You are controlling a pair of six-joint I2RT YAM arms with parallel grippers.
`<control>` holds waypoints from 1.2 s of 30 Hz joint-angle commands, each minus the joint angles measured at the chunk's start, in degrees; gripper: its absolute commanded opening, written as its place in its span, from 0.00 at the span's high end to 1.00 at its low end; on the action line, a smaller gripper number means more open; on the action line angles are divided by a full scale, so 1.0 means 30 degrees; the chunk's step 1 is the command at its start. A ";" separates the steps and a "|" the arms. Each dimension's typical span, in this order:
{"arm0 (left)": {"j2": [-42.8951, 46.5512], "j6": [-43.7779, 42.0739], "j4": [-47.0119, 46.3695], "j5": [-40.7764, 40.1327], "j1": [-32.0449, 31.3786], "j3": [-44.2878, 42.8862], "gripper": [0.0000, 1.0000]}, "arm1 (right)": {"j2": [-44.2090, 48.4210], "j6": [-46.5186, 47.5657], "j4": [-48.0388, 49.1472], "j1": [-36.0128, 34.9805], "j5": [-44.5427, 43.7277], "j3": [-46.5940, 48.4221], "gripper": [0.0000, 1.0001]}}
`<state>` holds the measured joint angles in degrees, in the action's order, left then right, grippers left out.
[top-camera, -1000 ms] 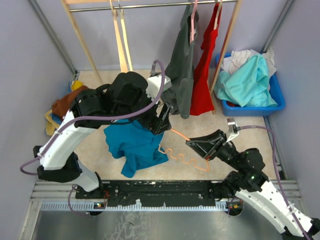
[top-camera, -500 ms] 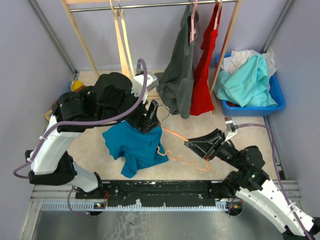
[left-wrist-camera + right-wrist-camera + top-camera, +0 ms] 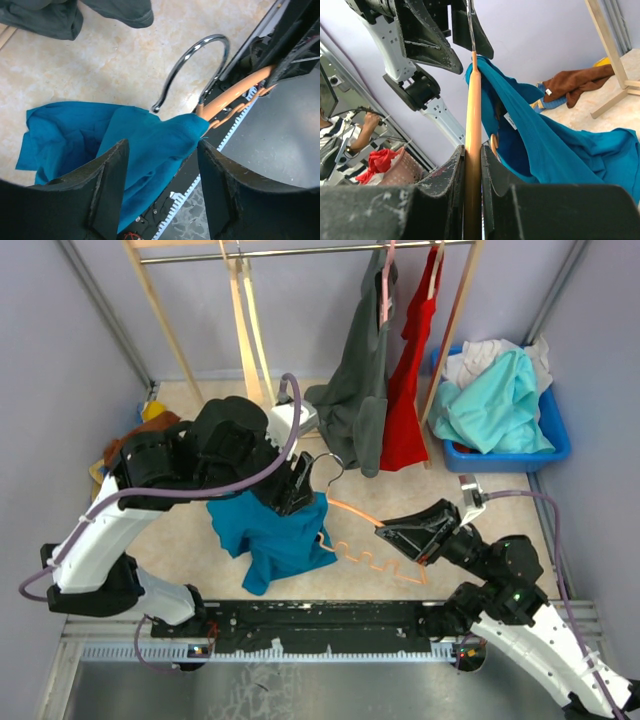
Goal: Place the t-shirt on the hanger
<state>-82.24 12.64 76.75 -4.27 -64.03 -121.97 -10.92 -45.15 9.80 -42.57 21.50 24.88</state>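
The beige table surface [image 3: 190, 560] is hemmed by lilac walls on both sides and a metal rail along the near edge, with bare room left of the t-shirt and between the hanger and the one blue bin [image 3: 556, 443] against the right wall. One wooden rack [image 3: 160, 312] crosses the back, carrying two hung garments, a dark grey shirt [image 3: 355, 400] and a red garment [image 3: 405, 395]. The one t-shirt [image 3: 275, 535] sits left of centre, draped over the hook end of the one hanger [image 3: 375, 560] and trailing down to the surface. The left gripper [image 3: 297, 485] hangs over it with jaws spread either side of the cloth. The right gripper [image 3: 472, 155] is pressed together on the hanger's orange bar. The silver hook [image 3: 195, 60] pokes up just below the grey shirt's hem
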 commanded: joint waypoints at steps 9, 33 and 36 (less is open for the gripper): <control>0.1061 -0.0118 -0.3056 0.3669 -0.0102 0.2397 0.48 | 0.0202 -0.0301 0.2444 0.0125 0.0064 0.1563 1.00; 0.0737 0.0326 -0.5104 0.6001 -0.0102 0.4074 0.68 | -0.0587 -0.0673 0.3995 0.0136 0.0014 0.1140 1.00; 0.0723 0.0355 -0.5174 0.5879 -0.0102 0.4175 0.68 | -0.0660 -0.0640 0.4029 0.0147 0.0041 0.1118 1.00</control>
<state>-79.42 12.56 63.00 9.30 -63.59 -110.72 -12.49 -46.37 10.83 -42.59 23.86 25.30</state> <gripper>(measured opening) 0.326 0.148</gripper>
